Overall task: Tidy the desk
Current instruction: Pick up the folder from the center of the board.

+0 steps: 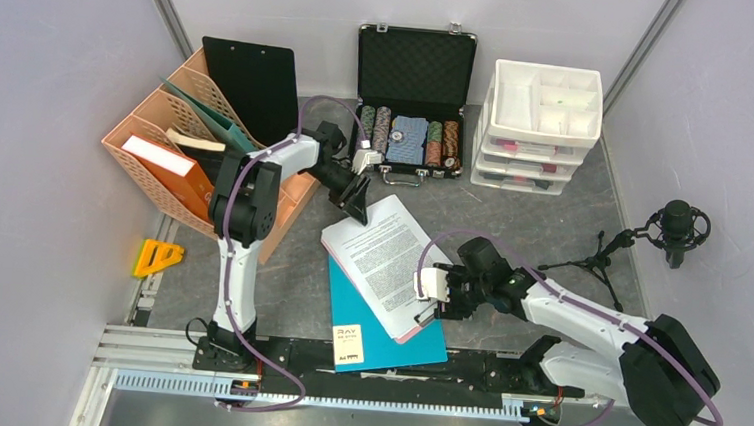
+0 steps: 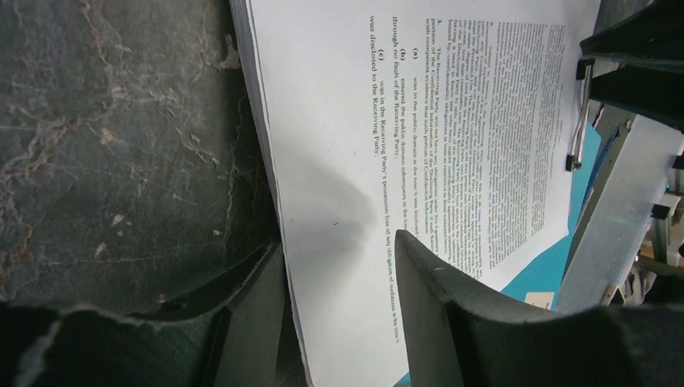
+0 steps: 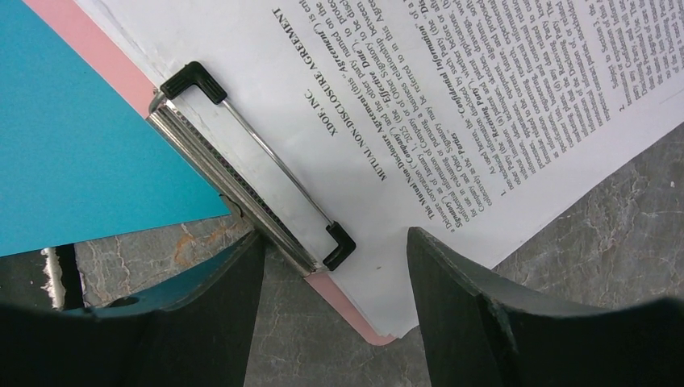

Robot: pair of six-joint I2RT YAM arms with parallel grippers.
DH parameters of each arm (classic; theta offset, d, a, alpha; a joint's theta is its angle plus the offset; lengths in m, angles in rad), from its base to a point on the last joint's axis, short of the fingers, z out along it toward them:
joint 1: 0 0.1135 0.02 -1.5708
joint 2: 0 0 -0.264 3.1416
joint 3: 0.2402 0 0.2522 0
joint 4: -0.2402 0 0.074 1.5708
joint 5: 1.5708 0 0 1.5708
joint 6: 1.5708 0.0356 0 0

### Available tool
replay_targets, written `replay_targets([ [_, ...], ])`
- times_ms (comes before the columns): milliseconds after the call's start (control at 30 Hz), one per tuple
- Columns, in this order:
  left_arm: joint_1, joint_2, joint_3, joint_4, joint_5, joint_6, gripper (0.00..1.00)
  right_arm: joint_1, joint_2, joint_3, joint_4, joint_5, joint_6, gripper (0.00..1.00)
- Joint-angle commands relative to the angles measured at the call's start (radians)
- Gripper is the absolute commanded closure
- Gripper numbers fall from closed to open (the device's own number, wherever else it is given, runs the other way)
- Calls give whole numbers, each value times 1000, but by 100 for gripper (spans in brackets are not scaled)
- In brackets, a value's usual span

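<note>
The desk [image 1: 513, 223] is a dark grey mottled tabletop. In its middle a pink clipboard with a stack of printed papers [image 1: 380, 258] lies askew on a teal folder [image 1: 384, 339]. My left gripper [image 1: 359, 204] is open at the papers' far end. In the left wrist view the gripper [image 2: 337, 242] straddles the paper edge [image 2: 419, 121], one finger over the desk [image 2: 121, 137]. My right gripper [image 1: 427, 297] is open at the clip end. In the right wrist view the gripper [image 3: 335, 238] straddles the board's pink corner [image 3: 355, 310], beside the metal clip [image 3: 250, 169].
An orange file rack [image 1: 177, 149] with folders and a black clipboard [image 1: 252, 84] stands at the left. An open black case of poker chips [image 1: 411, 105] and a white drawer unit [image 1: 540, 124] stand at the back. A microphone on a tripod [image 1: 678, 229] stands at the right.
</note>
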Motion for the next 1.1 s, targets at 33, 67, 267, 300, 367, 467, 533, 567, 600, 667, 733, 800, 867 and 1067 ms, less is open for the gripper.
replay_targets([
  [33,-94,57,-16,-110,315,-134,46,-34,147,-91,83,345,-110,31],
  [67,-94,58,-12,-111,334,-139,47,-33,154,-89,91,353,-106,31],
  [267,-93,18,0,-115,391,-167,54,-33,191,-99,147,435,-92,32],
  [300,-93,9,1,-121,388,-168,55,-34,195,-103,156,450,-95,32],
  [367,-92,-5,2,-142,384,-161,58,-38,200,-108,171,464,-100,32],
  [467,-91,-18,11,-185,384,-143,61,-52,201,-116,185,477,-111,32],
  [533,-89,-25,18,-212,387,-132,63,-62,202,-122,195,483,-117,32],
  [567,-89,-28,22,-224,389,-125,65,-67,203,-126,202,488,-120,32],
  [600,-87,-32,26,-235,388,-120,67,-69,205,-128,207,490,-123,32],
  [667,-87,-36,37,-258,388,-112,69,-74,212,-133,215,497,-127,32],
  [733,-86,-41,41,-270,385,-108,71,-78,218,-136,220,495,-132,32],
  [800,-87,-44,37,-271,377,-108,73,-81,221,-137,226,495,-132,32],
  [867,-87,-41,36,-284,369,-102,78,-85,223,-135,227,496,-133,32],
  [1067,-72,-61,47,-306,329,-86,89,-93,221,-137,221,497,-134,32],
])
